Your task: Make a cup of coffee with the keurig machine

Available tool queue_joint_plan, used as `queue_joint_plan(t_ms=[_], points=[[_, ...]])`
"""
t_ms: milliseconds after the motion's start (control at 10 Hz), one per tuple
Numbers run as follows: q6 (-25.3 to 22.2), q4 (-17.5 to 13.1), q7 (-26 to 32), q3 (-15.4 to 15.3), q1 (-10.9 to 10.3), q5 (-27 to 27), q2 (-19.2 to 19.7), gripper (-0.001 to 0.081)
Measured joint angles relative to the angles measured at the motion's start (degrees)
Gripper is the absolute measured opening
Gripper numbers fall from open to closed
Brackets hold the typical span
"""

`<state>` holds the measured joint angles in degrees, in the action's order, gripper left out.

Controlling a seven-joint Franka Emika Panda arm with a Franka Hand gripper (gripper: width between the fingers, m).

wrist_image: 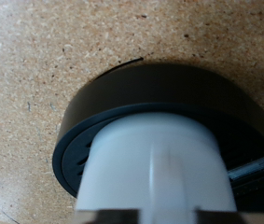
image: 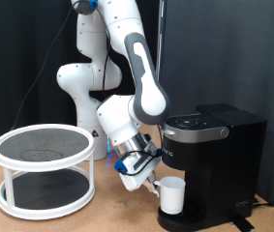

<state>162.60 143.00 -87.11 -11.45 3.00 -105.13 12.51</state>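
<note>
Closest in, the lower middle of the wrist view is filled by the cup (wrist_image: 155, 173), a white rounded wall pressed right up to the lens, standing on the black round drip base (wrist_image: 122, 107) over a speckled wooden table (wrist_image: 38, 56). What is inside the cup cannot be seen from here.

From the exterior view, the cup (image: 171, 194) stands upright on the drip base (image: 190, 223) of the keurig machine (image: 214, 164), under its overhanging head, at the exterior view's lower right. The gripper (image: 152, 184) sits just beside the cup on its left side, fingers reaching to the handle; whether they are closed on it or merely touching, I cannot tell. The machine's lid looks down.

Further to the exterior view's left stands a white two-tier round rack (image: 45, 169) with dark mesh shelves, both shelves bare as far as I can see. Behind everything rises the white robot arm (image: 117, 68) against a dark curtain (image: 224, 48)
</note>
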Motion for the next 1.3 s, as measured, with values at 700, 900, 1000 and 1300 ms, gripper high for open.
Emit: queue_joint_plan(t_ms=[700, 900, 1000, 1300], points=[[-6.6, 5.5, -9.5, 0.6, 1.4, 15.2, -3.7, 0.0674], [-11.3, 9.3, -12.1, 1.5, 2.8, 21.1, -7.9, 0.0723], [-12.5, 11.0, -12.1, 2.0, 3.3, 22.3, -9.9, 0.0732], [-14.3, 13.1, -12.4, 2.2, 3.8, 24.1, -12.3, 0.0734]])
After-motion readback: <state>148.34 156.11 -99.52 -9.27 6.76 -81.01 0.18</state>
